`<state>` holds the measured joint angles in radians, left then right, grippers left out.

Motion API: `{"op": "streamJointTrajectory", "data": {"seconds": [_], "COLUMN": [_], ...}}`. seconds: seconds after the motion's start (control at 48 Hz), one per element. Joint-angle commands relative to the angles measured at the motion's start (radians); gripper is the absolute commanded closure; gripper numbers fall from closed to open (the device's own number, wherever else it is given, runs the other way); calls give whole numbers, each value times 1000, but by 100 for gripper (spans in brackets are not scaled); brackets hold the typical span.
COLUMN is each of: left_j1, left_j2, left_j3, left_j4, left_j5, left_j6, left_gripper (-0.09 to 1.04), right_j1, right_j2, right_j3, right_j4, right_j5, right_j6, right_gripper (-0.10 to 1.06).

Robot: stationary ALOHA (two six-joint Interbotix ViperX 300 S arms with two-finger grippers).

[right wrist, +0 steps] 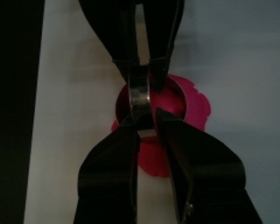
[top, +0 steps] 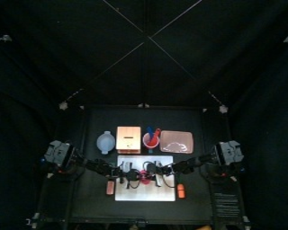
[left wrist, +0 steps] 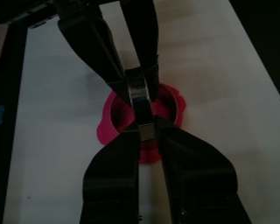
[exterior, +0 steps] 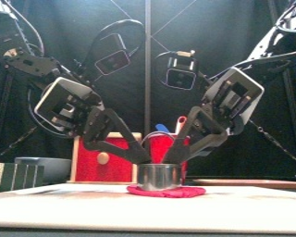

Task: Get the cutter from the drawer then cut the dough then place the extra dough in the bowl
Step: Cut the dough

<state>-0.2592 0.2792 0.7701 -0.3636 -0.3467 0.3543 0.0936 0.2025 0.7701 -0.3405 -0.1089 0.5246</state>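
Cutting is in hand: the left fingers (left wrist: 113,175) and right fingers (right wrist: 113,171) both clamp the cutter (exterior: 163,175), seated on the dough (exterior: 143,192) on the white board (top: 162,193) near the bench's front edge. The next move probably requires a firm vertical press, then clearing the outer dough.

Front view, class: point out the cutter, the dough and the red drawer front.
cutter (exterior: 163,176), front view, its metal wall.
dough (exterior: 191,193), front view, its right rim.
red drawer front (exterior: 89,168), front view, lower left face.
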Motion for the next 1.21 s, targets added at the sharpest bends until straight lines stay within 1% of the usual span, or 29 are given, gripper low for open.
{"op": "streamJointTrajectory", "data": {"seconds": [0.021,0.229,0.438,0.75,0.792,0.896,1.125,1.208], "left_j1": [-9,-9,-9,-6,-5,-3,3,3], "left_j2": [75,67,23,-43,-46,-51,-57,-63], "left_j3": [18,17,6,-18,-18,-23,-32,-29], "left_j4": [9,11,12,35,48,61,71,69], "left_j5": [69,72,66,64,64,64,61,54], "left_j6": [5,5,6,8,6,6,6,6], "left_gripper": [53,53,52,49,48,43,29,26], "right_j1": [-12,-11,-5,2,2,9,21,23], "right_j2": [101,94,54,0,-5,-15,-49,-61], "right_j3": [21,11,-20,-83,-91,-109,-120,-115], "right_j4": [5,5,5,5,6,6,5,2], "right_j5": [63,63,64,169,175,187,190,186], "right_j6": [11,11,9,9,17,15,11,9], "right_gripper": [48,48,48,47,47,46,45,42]}}
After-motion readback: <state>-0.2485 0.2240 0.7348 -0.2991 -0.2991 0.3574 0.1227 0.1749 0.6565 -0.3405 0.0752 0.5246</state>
